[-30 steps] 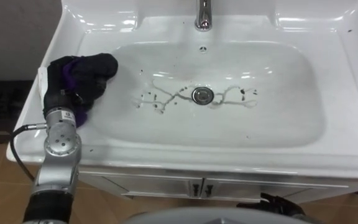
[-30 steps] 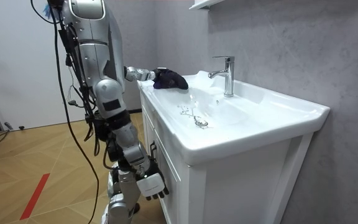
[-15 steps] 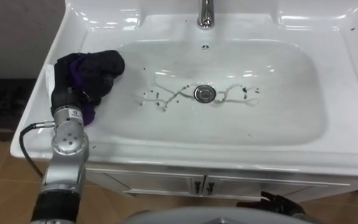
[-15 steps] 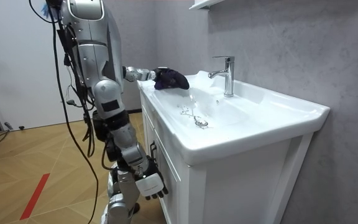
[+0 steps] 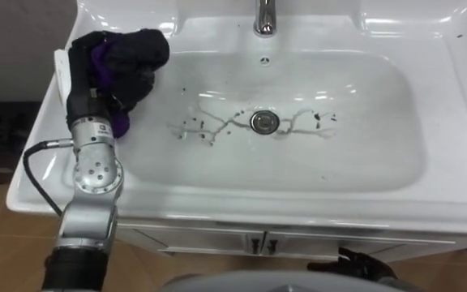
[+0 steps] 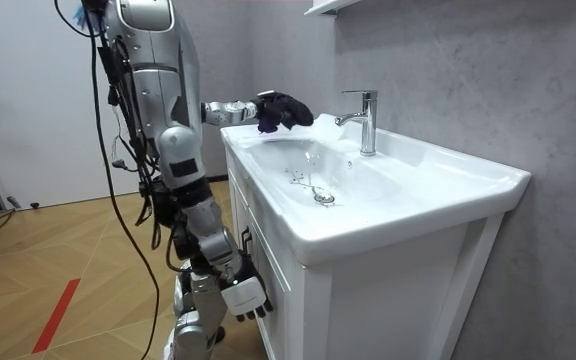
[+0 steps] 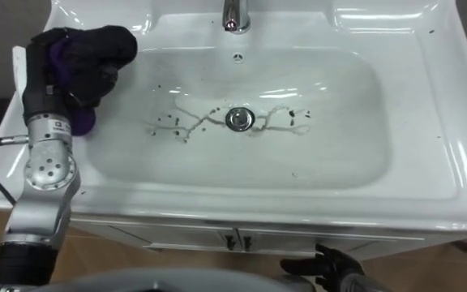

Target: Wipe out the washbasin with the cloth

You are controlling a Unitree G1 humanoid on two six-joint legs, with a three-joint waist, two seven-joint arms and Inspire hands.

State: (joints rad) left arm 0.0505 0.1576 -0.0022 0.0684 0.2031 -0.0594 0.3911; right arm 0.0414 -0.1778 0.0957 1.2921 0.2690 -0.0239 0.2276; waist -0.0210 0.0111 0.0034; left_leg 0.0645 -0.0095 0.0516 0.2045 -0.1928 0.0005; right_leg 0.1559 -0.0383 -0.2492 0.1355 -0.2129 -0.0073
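A white basin [image 5: 379, 154] has dark dirt streaks [image 5: 217, 126] running left and right of its drain [image 5: 263, 122]. My left hand [image 5: 86, 85] is shut on a dark purple-black cloth [image 5: 136, 50] at the basin's back left corner. In the room view the hand and cloth [image 6: 286, 108] hang a little above the rim, left of the faucet [image 6: 366, 120]. The cloth bunches over the fingers and hides most of them. My right hand [image 7: 331, 264] hangs low in front of the cabinet, fingers relaxed and empty.
The chrome faucet [image 5: 264, 16] stands at the middle of the back rim. Small dark specks dot the far right rim [image 5: 456, 36]. I stand at the front of the white vanity cabinet [image 6: 368, 300], which backs onto a grey wall.
My left hand has lifted the cloth off the basin's left rim and carried it up and toward the back corner. The right hand has stayed low.
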